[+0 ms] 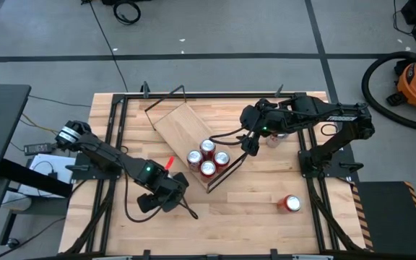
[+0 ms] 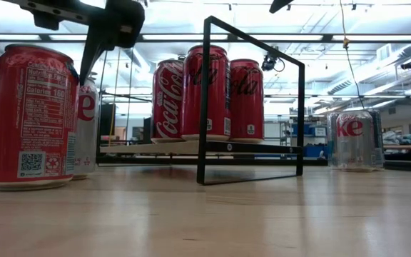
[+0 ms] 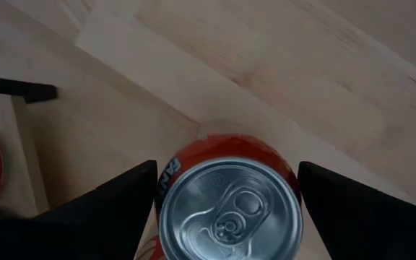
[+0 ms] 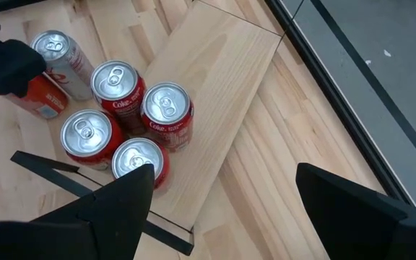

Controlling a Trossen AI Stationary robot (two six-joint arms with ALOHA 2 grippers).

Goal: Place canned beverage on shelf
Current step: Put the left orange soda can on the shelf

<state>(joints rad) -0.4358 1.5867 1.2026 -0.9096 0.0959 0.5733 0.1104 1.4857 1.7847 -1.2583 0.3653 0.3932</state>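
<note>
A red can (image 3: pixel 226 209) stands upright on the table between the open fingers of my left gripper (image 3: pixel 227 166), which points down over it. In the low view one finger (image 2: pixel 90 61) reaches down past the rim of this can (image 2: pixel 31 118); no touch shows. In the high view my left gripper (image 1: pixel 168 191) covers it. The shelf, a light-wood plank (image 1: pixel 179 124) with black wire end frames (image 2: pixel 252 100), lies slanted on the table. Several red cans (image 1: pixel 208 158) stand on its near right end. My right gripper (image 4: pixel 226 173) hangs open above that end, holding nothing.
A silver can (image 4: pixel 60 58) stands close beside the red can (image 4: pixel 42 101), toward the shelf. Another silver can (image 1: pixel 273 139) stands under my right arm. A lone red can (image 1: pixel 292 204) stands near the right front. The plank's far left half (image 4: pixel 222 79) is bare.
</note>
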